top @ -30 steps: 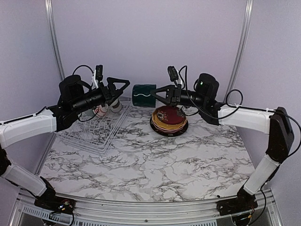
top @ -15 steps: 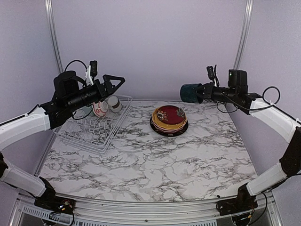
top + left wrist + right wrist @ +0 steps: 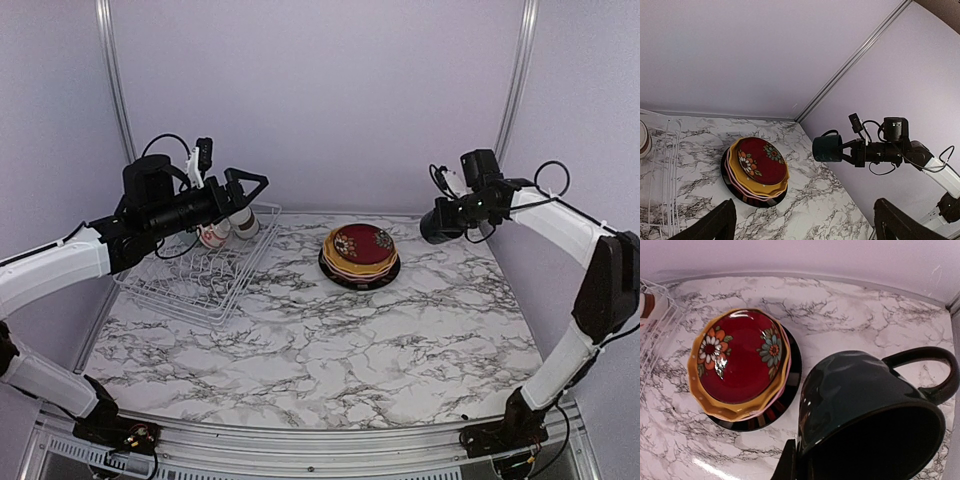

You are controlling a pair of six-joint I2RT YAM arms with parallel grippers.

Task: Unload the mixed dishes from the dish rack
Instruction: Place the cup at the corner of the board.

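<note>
**A:** Where is the dark teal mug (image 3: 865, 405)?

**B:** The right end effector (image 3: 452, 210) has it. The jaws are clamped on the wall of the mug, close to the rim. The mug hangs in the air, tilted, and in the right wrist view its handle points to 2 o'clock. From above, it is at about 2 o'clock over the marble surface (image 3: 330, 350), well apart from the dish rack (image 3: 190, 285).

**A:** And the left end effector (image 3: 252, 192)?

**B:** Its fingers are spread as wide as they go, and nothing is between them. It hovers over the far end of the white wire rack, at 10 o'clock.

**A:** What is in the rack?

**B:** Two small pale cups (image 3: 243, 222) are side by side at the far end, and one has a reddish band. I cannot tell how they are standing.

**A:** And the plates?

**B:** The stack of plates (image 3: 360, 258) is on the surface at 1 o'clock, between the rack and the mug. The dark red floral plate (image 3: 740, 352) is on top, the scalloped orange-yellow plate (image 3: 725, 411) is under it, and the black plate (image 3: 792, 367) is at the bottom.
</note>
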